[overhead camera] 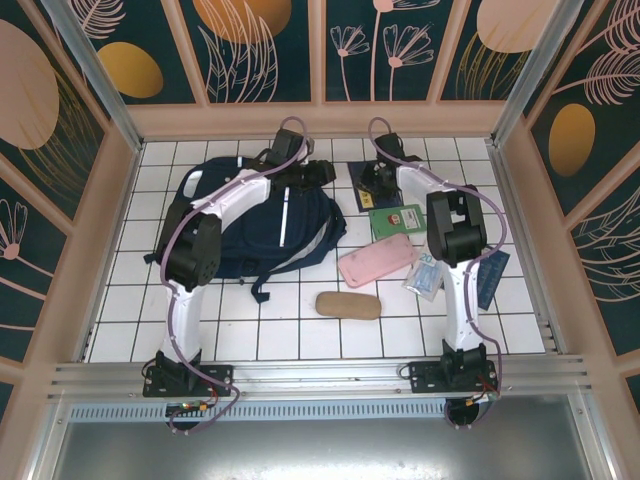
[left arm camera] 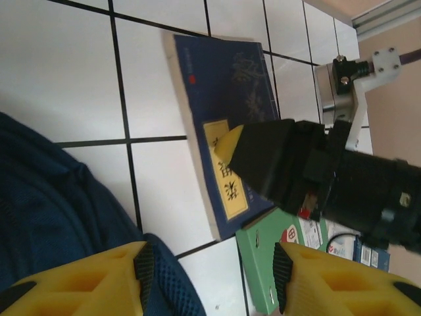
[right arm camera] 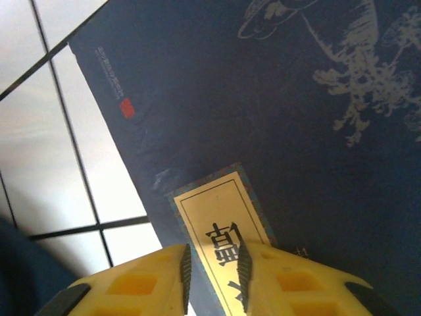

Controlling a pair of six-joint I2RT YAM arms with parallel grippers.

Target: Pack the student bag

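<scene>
Beside the bag's top end: a navy book (right arm camera: 263, 99) lies flat on the white tiled table (overhead camera: 230, 330), with the student bag (overhead camera: 305, 235) lying just to its left, under the left arm.
Right gripper (right arm camera: 212, 280): it hangs over the book's yellow title label with its jaws only narrowly apart and nothing between them. In the left wrist view one yellow tip appears to touch the label.
Left gripper (left arm camera: 210, 280): it is raised at the bag's top end with its jaws wide apart and dark mesh fabric against one finger. No fabric is pinched, and I cannot tell whether the bag's mouth is open.
Risk, grip: a flat book gives such narrow jaws no edge to take from above. They may skid on the cover or catch the cover alone, so the pages fan out and the book drops.
Risk, neighbours: a green booklet (left arm camera: 260, 253) lies just beside the book's near corner. Dragging the book could shove the booklet toward the pink pouch (overhead camera: 377, 262).
Risk, arms: the two grippers are near each other, so a sweep toward the bag could make them collide.
Risk, bag: if the mouth is not held open, the book would probably butt against the fabric and push the bag away.
</scene>
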